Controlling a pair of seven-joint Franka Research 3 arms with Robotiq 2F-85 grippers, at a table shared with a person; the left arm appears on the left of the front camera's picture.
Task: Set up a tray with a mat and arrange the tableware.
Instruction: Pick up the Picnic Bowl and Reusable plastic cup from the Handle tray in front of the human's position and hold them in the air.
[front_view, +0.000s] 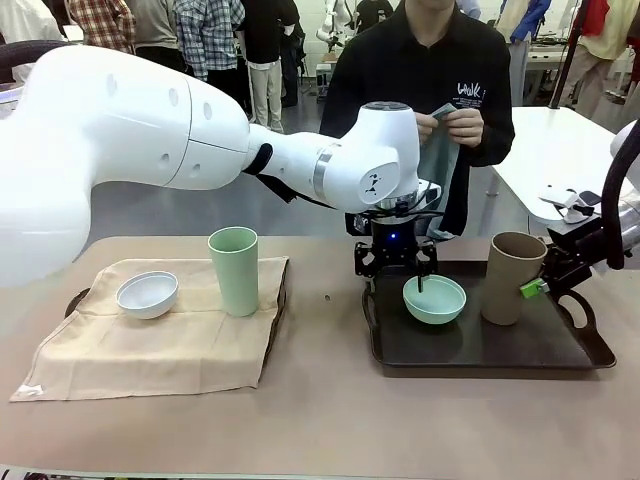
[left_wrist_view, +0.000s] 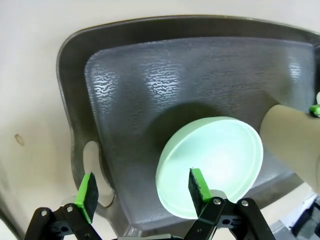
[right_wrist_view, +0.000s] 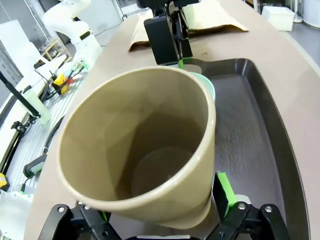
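On the right, a dark tray (front_view: 540, 345) holds a mint green bowl (front_view: 435, 298) and a tan-brown cup (front_view: 512, 278). My left gripper (front_view: 397, 272) hangs open over the bowl's left rim. In the left wrist view, one fingertip (left_wrist_view: 199, 184) is over the bowl (left_wrist_view: 210, 165) and the other is outside it, above the tray's (left_wrist_view: 150, 75) handle. My right gripper (front_view: 535, 288) stands open around the cup, which sits between its fingers (right_wrist_view: 225, 192). A beige mat (front_view: 150, 350) on the left carries a white bowl (front_view: 147, 294) and a mint green cup (front_view: 233, 270).
Dark handles of a second tray (front_view: 75, 300) stick out from under the mat. At the far side, a person holds a grey-green cloth (front_view: 440, 160) in both hands. Bare tabletop (front_view: 320, 420) lies between the two trays and along the near edge.
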